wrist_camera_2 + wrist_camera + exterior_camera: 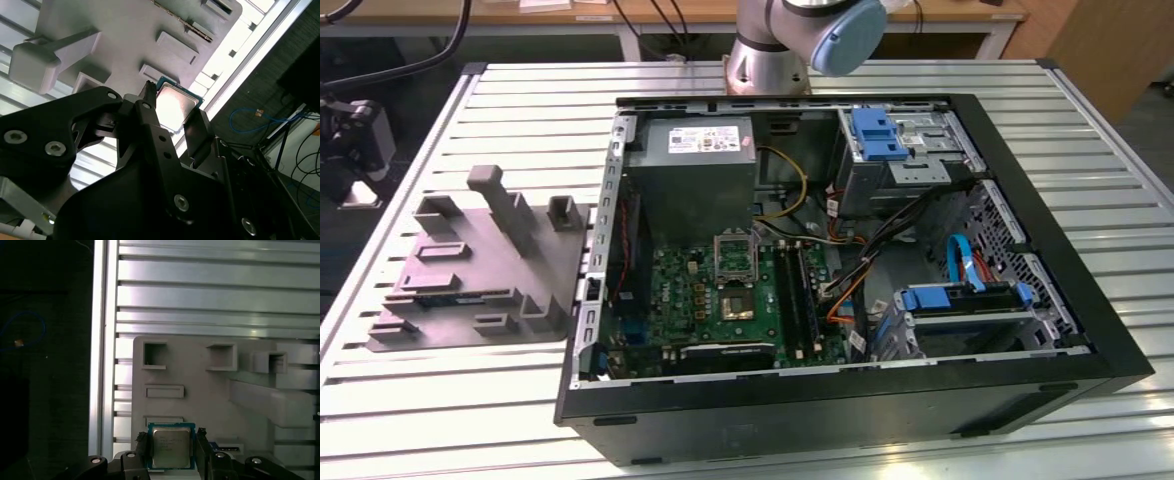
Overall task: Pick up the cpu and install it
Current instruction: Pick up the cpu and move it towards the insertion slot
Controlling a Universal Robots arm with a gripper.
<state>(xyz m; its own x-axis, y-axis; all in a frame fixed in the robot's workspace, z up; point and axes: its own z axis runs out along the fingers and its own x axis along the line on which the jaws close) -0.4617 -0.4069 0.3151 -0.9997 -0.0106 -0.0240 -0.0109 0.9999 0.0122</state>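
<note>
Where the cpu is: the cpu (171, 449) sits between the two black fingers (142, 444) of the gripper (171, 440), above one edge of the grey fixture block (200, 400), as both wrist views show you.
Grip: the fingers are closed against two opposite edges of the chip and hold it, metal top towards the cameras.
Height: it looks large against the fixture's pockets, so you can judge it lifted clear. What is under it is hidden.
Step in hand: the pick, by the look of it made. The install is not yet done.
Target area: the green motherboard (680, 290) lies in the open computer case (854, 405) on the slatted table (454, 400), well apart from the fixture, towards the exterior view's right.
What the move calls for: in my judgement, a level, steady carry and a chip squared to the board.
Risk: you hold thin edges only, so a tilt could let it slip.
</note>
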